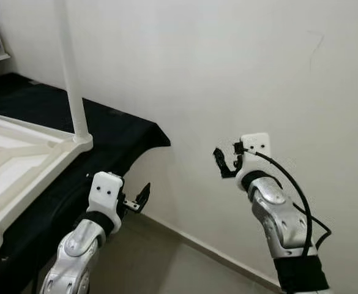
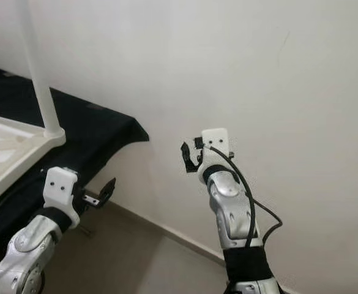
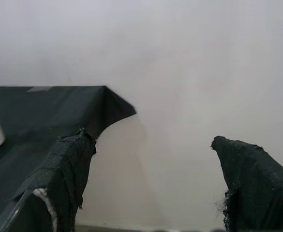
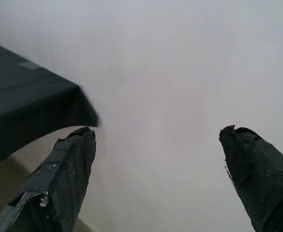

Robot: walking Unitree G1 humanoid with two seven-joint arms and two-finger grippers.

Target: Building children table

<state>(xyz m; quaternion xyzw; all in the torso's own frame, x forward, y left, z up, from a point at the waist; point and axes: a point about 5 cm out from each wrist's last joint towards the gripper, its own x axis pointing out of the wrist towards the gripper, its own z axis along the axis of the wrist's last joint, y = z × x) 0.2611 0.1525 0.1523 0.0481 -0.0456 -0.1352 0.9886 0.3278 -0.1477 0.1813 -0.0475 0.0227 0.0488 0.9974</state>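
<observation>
Worktop w/ black cloth, white kids' table on it

To my left: worktop (image 1: 120,131) draped in black cloth, corner hanging down near the white wall. On it lies a white plastic table top (image 1: 19,168), upside down, ribs showing, w/ one white leg (image 1: 71,73) standing upright in its corner socket. Beige floor (image 1: 160,260) below.
</observation>
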